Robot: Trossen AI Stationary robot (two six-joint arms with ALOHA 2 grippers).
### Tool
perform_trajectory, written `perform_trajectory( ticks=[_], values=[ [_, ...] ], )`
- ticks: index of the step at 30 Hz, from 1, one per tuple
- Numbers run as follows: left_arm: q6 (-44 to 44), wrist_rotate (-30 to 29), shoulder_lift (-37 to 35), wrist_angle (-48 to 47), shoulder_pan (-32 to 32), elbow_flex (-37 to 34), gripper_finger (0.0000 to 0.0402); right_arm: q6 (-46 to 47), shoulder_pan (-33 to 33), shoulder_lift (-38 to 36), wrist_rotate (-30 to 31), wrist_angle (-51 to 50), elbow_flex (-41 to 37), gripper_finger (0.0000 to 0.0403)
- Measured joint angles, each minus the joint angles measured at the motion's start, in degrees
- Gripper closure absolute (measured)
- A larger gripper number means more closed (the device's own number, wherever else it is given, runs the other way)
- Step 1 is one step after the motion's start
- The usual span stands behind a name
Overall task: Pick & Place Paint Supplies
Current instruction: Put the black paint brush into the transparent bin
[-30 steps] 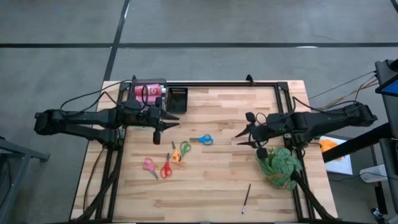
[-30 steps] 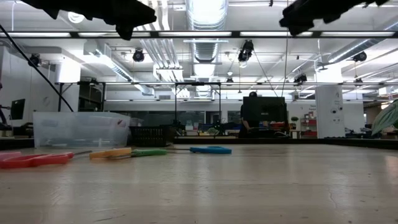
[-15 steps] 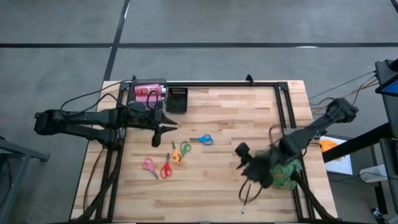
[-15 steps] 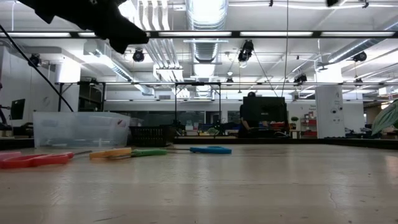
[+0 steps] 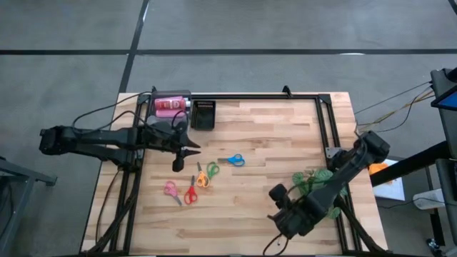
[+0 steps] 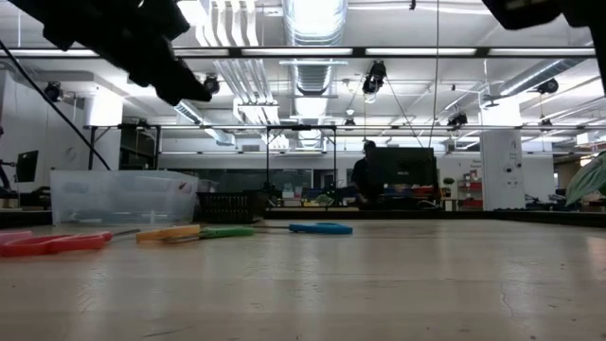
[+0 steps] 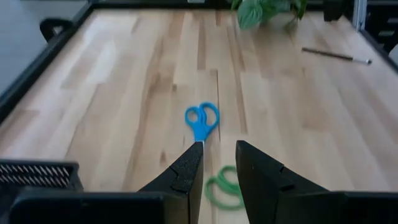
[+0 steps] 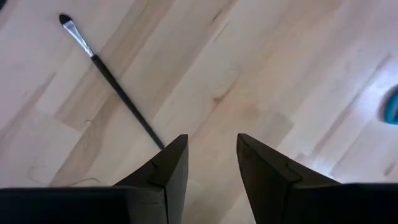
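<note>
Several small scissors lie flat on the wooden table: blue (image 5: pixel 232 159), green and orange (image 5: pixel 207 175), pink (image 5: pixel 171 190) and red (image 5: pixel 191 194). My left gripper (image 5: pixel 178 163) hangs open above the table just left of them; in its wrist view (image 7: pixel 219 152) the blue scissors (image 7: pixel 202 120) lie ahead. Pink bottles (image 5: pixel 170 106) sit in a clear tub at the far left. My right gripper (image 5: pixel 285 218) is open near the near edge and points down, with a thin black brush (image 8: pixel 112 81) lying on the wood just beside its fingers (image 8: pixel 211 146).
A black tray (image 5: pixel 204 114) stands beside the clear tub (image 6: pixel 123 196) at the back left. A green leafy plant (image 5: pixel 318 182) sits by the right arm at the table's right side. A black frame (image 5: pixel 325 121) runs along the far and right edges.
My right gripper has swung from the middle right of the table toward the near edge, sunk a little and tipped from nearly level to pointing down over the brush. My left gripper has sunk a little and tipped downward over the scissors.
</note>
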Motion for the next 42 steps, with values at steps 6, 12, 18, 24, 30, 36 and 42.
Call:
perform_trajectory(
  ticks=[6,12,18,24,30,36,42],
  values=[
    [0.0,0.0,0.0,0.1,0.0,-5.1,0.0306,0.6,3.1,2.9,-1.4,1.8,-0.6,0.0269],
    [0.0,0.0,0.0,0.2,0.0,-11.8,0.0306,2.6,6.2,6.4,-1.5,5.5,-0.8,0.0269],
    [2.0,-0.8,-0.3,2.5,0.0,-19.2,0.0306,4.0,7.3,10.7,-1.5,7.3,-0.9,0.0269],
    [17.4,-3.5,-0.2,9.1,0.0,-23.6,0.0306,3.2,7.0,13.2,-1.4,7.2,-0.9,0.0269],
    [52.7,-6.7,0.0,14.4,0.0,-23.8,0.0306,2.9,6.4,14.1,-4.6,7.2,-1.1,0.0269],
    [65.6,-7.1,0.0,14.4,0.0,-24.0,0.0306,1.0,6.2,14.9,-4.0,7.5,-1.4,0.0269],
    [65.9,-7.2,0.0,12.8,0.0,-24.3,0.0306,0.4,4.9,14.6,-5.4,8.1,-1.5,0.0270]
  ],
)
